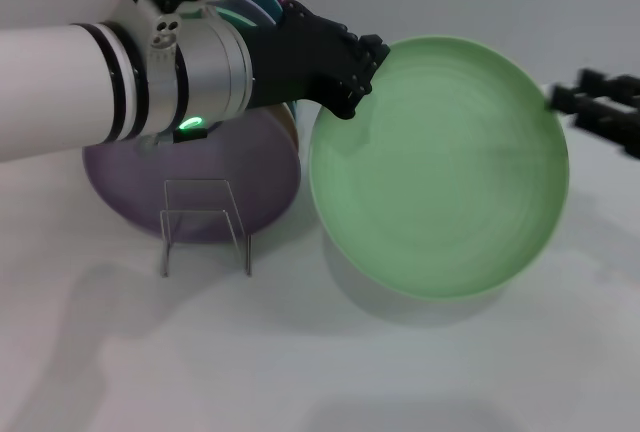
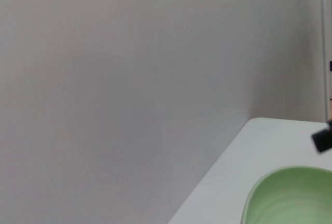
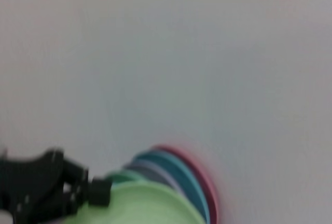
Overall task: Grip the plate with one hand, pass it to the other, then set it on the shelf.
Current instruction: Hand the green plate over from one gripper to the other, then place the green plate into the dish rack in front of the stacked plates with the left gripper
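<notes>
Item: round, light pastel-green plastic plate [image 1: 440, 167] with a shallow raised rim. You have it held up off the white bench [image 1: 420, 372], tilted so its face turns toward the head camera, its shadow lying on the bench below it.

Holder: left gripper [image 1: 352, 70], black, on the thick white black-banded arm with the small green light. Its fingers [image 1: 362, 57] pinch the plate's rim at the upper edge on the robot's left side. In the right wrist view the same black gripper [image 3: 78, 192] sits at the plate's rim [image 3: 140, 203].

Other arm: right gripper [image 1: 575, 100], black, just beside the opposite edge of the plate, on the robot's right. It looks clear of the rim or barely at it; its fingers are partly spread.

Destination: small silver metal-wire plate rack [image 1: 205, 222] with thin upright loops, standing on the bench on the robot's left, below the left arm and in front of a leaning lilac plate [image 1: 140, 187]. More coloured plates [image 3: 176, 175] stand behind.

Relation to watch: the rack lies down and to the left of the plate, on the left gripper's own side, much nearer that arm than the right one. Judged from this, the plate must arrive edge-on to slot between the loops.
</notes>
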You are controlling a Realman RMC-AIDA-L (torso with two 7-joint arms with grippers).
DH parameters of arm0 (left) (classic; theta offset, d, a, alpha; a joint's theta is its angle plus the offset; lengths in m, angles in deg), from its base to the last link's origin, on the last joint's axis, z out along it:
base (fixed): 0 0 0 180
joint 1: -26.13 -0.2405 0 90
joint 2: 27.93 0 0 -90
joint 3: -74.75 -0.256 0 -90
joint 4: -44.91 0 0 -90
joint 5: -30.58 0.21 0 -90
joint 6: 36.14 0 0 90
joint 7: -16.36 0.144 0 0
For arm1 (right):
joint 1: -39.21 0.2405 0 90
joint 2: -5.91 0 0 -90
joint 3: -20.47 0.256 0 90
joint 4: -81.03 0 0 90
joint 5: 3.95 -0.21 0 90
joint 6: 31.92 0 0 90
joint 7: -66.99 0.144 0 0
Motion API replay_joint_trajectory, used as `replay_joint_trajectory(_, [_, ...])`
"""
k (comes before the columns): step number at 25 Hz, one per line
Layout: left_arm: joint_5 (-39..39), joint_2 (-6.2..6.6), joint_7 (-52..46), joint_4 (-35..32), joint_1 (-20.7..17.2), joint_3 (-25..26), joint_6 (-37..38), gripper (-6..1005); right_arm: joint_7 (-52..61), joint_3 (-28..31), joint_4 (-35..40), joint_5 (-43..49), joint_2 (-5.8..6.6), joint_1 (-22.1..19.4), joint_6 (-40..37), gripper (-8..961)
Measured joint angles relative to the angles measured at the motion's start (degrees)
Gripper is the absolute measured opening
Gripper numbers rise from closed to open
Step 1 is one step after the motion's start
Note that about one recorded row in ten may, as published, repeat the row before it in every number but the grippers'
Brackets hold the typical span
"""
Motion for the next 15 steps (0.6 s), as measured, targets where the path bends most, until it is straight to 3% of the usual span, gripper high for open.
replay_joint_trajectory(9, [-1.05, 0.01, 3.71, 3.21, -2.8, -0.12, 4.13, 29, -3.29, 19.89, 11.65, -8.93, -0.36, 0.72, 13.87, 543])
replay_joint_trajectory(15, [-9.18, 0.15, 20.36, 7.69, -9.77, -5.53, 20.17, 29, -3.14, 27.42, 15.83, -10.02, -0.42, 1.35, 18.24, 542])
